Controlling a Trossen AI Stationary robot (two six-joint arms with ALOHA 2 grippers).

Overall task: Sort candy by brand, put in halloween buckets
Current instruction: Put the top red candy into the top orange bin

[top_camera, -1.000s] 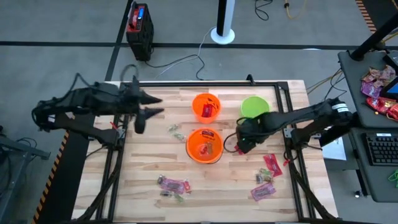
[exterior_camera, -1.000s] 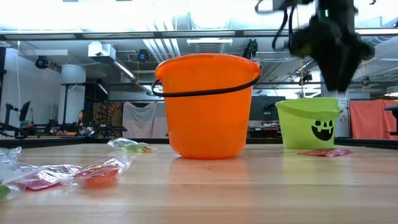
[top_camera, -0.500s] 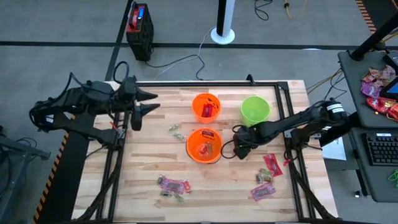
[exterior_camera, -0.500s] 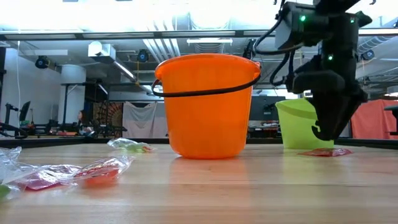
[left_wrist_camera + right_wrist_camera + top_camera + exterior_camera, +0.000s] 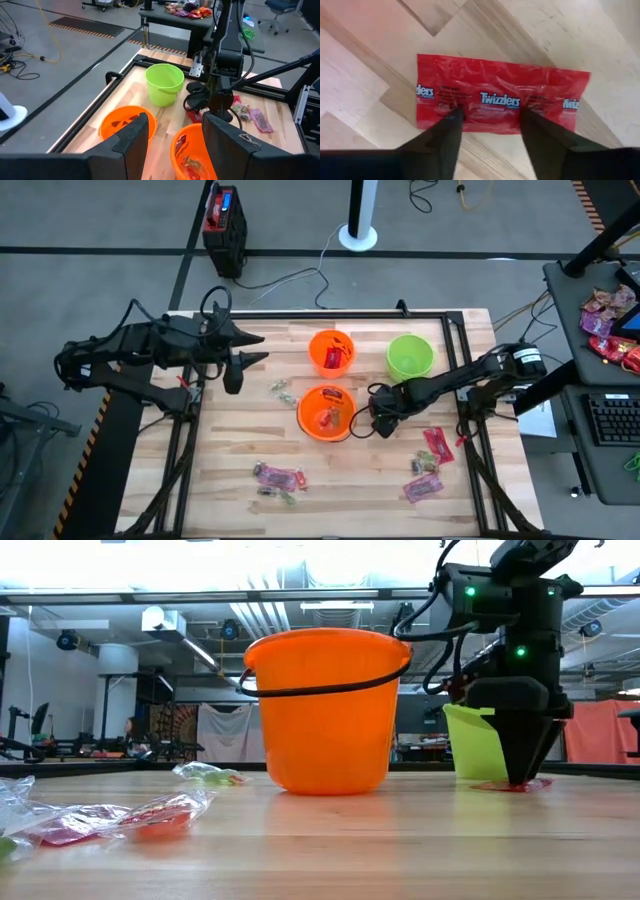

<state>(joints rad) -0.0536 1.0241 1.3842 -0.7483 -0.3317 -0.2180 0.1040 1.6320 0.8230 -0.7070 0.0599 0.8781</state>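
Note:
A red Twizzlers packet (image 5: 500, 97) lies flat on the wood between the near orange bucket (image 5: 325, 412) and the table's right side; it shows in the low view as a red sliver (image 5: 535, 783). My right gripper (image 5: 491, 116) points down over it, open, just right of that bucket (image 5: 325, 710). The far orange bucket (image 5: 332, 350) and the green bucket (image 5: 410, 355) stand behind; both orange buckets hold candy. My left gripper (image 5: 243, 350) hovers open over the table's far left part, touching nothing. My right gripper comes from above, pointing down, with its two spread fingertips (image 5: 454, 116) set on the Twizzlers packet's flat face near one long edge (image 5: 485, 127). The fingers stand apart along the packet's length. The packet lies flat on the table, not lifted.
Loose candy lies by the bucket's left (image 5: 282, 388), near the front edge (image 5: 278, 477) and at the right front (image 5: 430, 465). A black frame (image 5: 330, 313) rims the table. A black-and-red box (image 5: 224, 220) sits on the floor, and a candy heap (image 5: 610, 320) on a side desk.
My right gripper has moved almost straight down to the tabletop beside the near orange bucket, ending with its tips on the red packet.

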